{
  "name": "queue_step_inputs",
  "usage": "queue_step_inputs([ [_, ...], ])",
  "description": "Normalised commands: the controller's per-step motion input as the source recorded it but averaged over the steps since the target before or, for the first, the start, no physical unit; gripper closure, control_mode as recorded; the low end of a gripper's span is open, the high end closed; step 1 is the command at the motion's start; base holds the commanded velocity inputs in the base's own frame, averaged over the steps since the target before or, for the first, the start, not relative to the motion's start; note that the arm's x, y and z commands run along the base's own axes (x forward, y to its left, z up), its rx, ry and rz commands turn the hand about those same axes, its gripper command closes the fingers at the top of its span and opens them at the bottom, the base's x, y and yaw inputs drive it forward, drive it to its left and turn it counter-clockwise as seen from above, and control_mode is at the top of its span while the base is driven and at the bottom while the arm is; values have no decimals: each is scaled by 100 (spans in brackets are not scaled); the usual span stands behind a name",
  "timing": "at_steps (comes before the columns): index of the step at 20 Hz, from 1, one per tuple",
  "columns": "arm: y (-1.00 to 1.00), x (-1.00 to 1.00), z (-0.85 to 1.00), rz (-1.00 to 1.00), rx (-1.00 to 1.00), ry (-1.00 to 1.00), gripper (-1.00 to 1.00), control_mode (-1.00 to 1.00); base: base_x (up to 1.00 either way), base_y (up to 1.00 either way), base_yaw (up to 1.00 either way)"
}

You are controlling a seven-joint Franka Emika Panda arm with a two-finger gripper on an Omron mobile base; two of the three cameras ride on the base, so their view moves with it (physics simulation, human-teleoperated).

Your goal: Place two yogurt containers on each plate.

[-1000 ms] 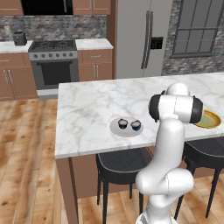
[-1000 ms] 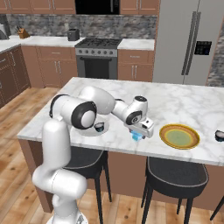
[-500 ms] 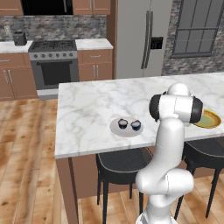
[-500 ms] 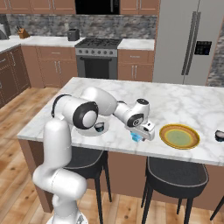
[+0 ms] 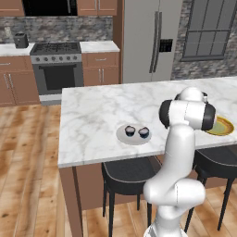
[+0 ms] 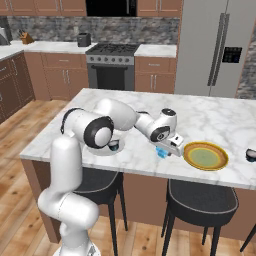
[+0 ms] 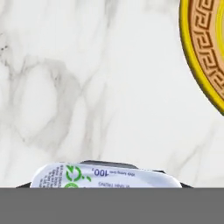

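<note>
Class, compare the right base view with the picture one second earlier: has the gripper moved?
Yes. The gripper, carrying the light blue yogurt cup, has moved closer to the yellow-rimmed plate, which stayed put on the marble counter.

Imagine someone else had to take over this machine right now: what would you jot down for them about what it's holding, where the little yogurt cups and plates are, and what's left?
End effector: shut on the light blue yogurt cup, carried just above the counter beside the gold-rimmed plate, not over it yet.
Pale plate: two dark yogurt cups sit on it. That plate is done.
Gold-rimmed plate: nothing on it yet.
Another dark cup sits on the counter past the gold-rimmed plate, at the edge of the right base view.
Left: set the blue cup on the gold-rimmed plate, then fetch that last cup and add it.
</note>
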Motion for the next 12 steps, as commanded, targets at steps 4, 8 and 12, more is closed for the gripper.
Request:
queue_step_inputs([
  [4,-70,13,37,0,-1,1,100,-100,0,0,0],
  [8,-71,21,34,0,0,5,100,-100,0,0,0],
  [12,-65,19,18,0,0,9,100,-100,0,0,0],
])
